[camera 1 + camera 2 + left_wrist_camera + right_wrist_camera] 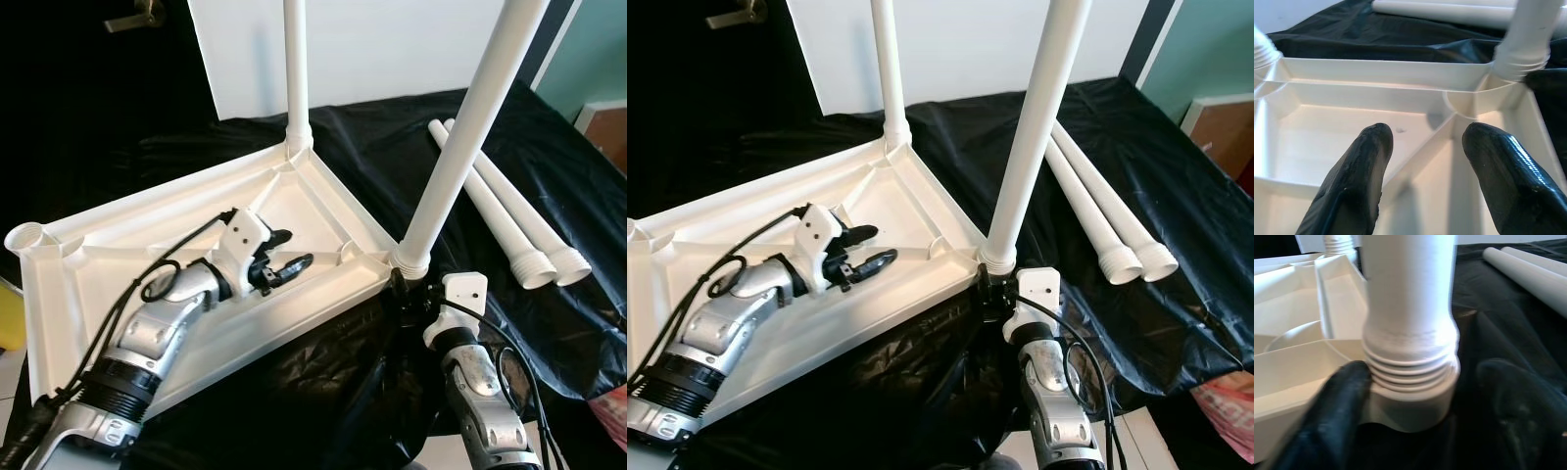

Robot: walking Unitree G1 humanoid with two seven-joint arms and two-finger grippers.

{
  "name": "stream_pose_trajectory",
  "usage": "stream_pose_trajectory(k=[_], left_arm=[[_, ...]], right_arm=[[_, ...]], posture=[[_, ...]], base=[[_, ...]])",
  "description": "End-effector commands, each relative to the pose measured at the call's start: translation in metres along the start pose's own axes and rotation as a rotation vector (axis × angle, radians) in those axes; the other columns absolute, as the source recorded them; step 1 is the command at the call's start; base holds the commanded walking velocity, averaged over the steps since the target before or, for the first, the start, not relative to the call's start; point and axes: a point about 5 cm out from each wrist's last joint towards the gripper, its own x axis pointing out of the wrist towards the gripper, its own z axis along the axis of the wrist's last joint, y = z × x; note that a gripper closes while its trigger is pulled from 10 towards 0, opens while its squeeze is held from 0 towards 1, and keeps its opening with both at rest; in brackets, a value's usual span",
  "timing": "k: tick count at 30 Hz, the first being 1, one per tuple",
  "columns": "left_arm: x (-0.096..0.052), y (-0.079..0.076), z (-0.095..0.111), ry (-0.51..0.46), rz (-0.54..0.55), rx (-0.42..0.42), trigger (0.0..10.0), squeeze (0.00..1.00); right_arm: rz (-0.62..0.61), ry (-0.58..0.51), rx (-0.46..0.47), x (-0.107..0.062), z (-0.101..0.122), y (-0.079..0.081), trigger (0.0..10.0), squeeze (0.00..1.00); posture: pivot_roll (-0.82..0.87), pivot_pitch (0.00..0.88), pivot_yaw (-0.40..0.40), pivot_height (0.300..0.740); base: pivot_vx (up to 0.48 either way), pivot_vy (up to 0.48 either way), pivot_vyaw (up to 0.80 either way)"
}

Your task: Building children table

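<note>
While two legs [446, 162] stand, two [505, 220] lie

No text, label, brand, number or sign can be read in any view. The white plastic parts and the black sheet under them carry no legible marking.
</note>
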Motion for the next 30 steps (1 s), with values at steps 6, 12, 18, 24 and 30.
stream_pose_trajectory(k=[6, 12, 18, 24, 30], left_arm=[[-0.014, 0.014, -0.002, 0.037, 0.042, 0.039, 10.0, 0.00], [-0.026, 0.026, -0.004, 0.078, 0.079, 0.069, 10.0, 0.00], [-0.050, 0.045, -0.015, 0.228, 0.136, 0.192, 10.0, 0.00], [-0.069, 0.061, -0.024, 0.362, 0.209, 0.310, 10.0, 0.00], [-0.082, 0.071, -0.027, 0.386, 0.280, 0.295, 10.0, 0.00]], right_arm=[[0.081, 0.065, 0.013, -0.014, -0.011, 0.007, 0.0, 0.00], [0.149, 0.088, 0.050, -0.020, -0.012, 0.013, 10.0, 0.00], [0.196, 0.095, 0.053, -0.016, -0.010, 0.009, 10.0, 0.00], [0.224, 0.087, 0.058, -0.008, -0.005, 0.006, 10.0, 0.00], [0.254, 0.086, 0.063, -0.002, -0.002, 0.007, 10.0, 0.00]], posture=[[0.02, 0.138, 0.004, 0.740], [0.02, 0.149, 0.005, 0.740], [0.01, 0.166, 0.015, 0.740], [0.01, 0.172, 0.011, 0.740], [0.01, 0.172, 0.008, 0.740]], base=[[0.000, 0.000, 0.00], [0.000, 0.000, 0.00], [0.000, 0.000, 0.00], [0.000, 0.000, 0.00], [0.000, 0.000, 0.00]])
